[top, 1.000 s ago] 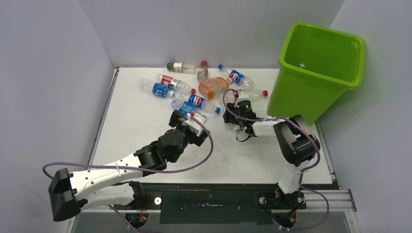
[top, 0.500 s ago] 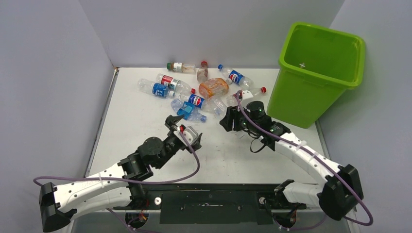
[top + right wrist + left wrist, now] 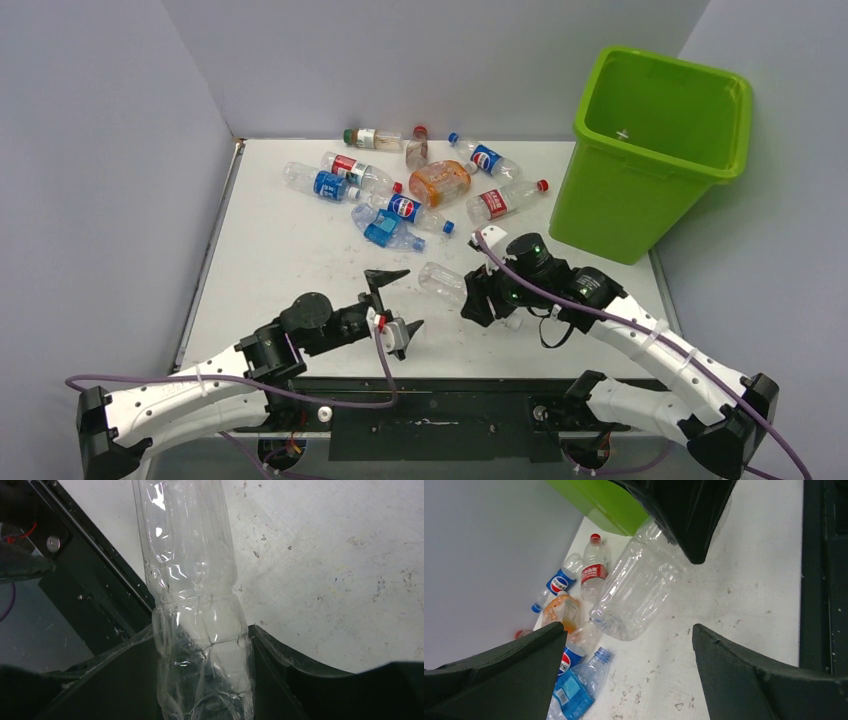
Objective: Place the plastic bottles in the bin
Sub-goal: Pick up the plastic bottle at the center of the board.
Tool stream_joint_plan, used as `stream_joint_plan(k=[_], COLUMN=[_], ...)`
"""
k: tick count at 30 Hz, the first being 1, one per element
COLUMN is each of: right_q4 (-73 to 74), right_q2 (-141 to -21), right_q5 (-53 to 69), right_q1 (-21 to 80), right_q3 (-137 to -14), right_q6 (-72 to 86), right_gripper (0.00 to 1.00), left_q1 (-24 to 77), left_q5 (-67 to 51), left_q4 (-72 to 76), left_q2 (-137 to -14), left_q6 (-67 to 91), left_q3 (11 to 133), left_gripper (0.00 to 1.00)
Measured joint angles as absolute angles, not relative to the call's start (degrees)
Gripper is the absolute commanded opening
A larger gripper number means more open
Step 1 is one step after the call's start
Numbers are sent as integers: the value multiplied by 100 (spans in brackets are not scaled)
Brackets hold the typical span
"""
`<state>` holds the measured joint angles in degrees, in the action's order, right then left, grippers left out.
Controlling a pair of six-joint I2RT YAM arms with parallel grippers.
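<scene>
My right gripper (image 3: 478,297) is shut on a clear, label-free plastic bottle (image 3: 440,282) and holds it over the near middle of the table; the wrist view shows the bottle (image 3: 190,575) squeezed between the fingers (image 3: 280,655). My left gripper (image 3: 405,300) is open and empty, just left of that bottle (image 3: 639,585). Several more bottles lie in a pile at the back: an orange one (image 3: 440,181), a red-label one (image 3: 505,200), Pepsi ones (image 3: 408,209), and a crushed blue-label one (image 3: 385,229). The lime-green bin (image 3: 650,150) stands at the back right.
Grey walls close the table on the left, back and right. A black rail (image 3: 450,400) runs along the near edge (image 3: 90,580). The bin's base (image 3: 599,500) shows in the left wrist view behind the right gripper.
My right gripper closed on the clear bottle near the pile and drew it toward the near edge. My left arm pulled back from the blue-label bottle, open and empty.
</scene>
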<state>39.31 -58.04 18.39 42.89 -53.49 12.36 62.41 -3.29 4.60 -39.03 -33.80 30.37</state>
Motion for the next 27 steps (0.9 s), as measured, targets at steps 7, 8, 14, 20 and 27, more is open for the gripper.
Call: stream_joint_plan(k=[7,8,14,20,27], right_q4=[4298,4320,4512,4519,4685], right_q2=[-5590,-5592,-5776,-6114,-6230], right_q5=[1831,1743,1227,611,174], right_q1=[4724,4845,5839,6584,6908], right_q3=[-5592,-5610,-5673,-5970,-6114], right_q6=[1109,1118,1138,1223,1219], right_gripper=[5,5,5,5,5], left_q1=[6215,6215,6215,6217,6233], left_q5=[-819,-851,-869,-856,-1107], left_q4=[-3,-49,1,23,-233], left_q2=[-4281,-4344,-4399,-4300,-4635], left_q6=[-3409,-3409,-3371,-3385,-3376], left_q3=[3109,3122,3135,3129,3245], left_gripper=[97,98,96,97,65])
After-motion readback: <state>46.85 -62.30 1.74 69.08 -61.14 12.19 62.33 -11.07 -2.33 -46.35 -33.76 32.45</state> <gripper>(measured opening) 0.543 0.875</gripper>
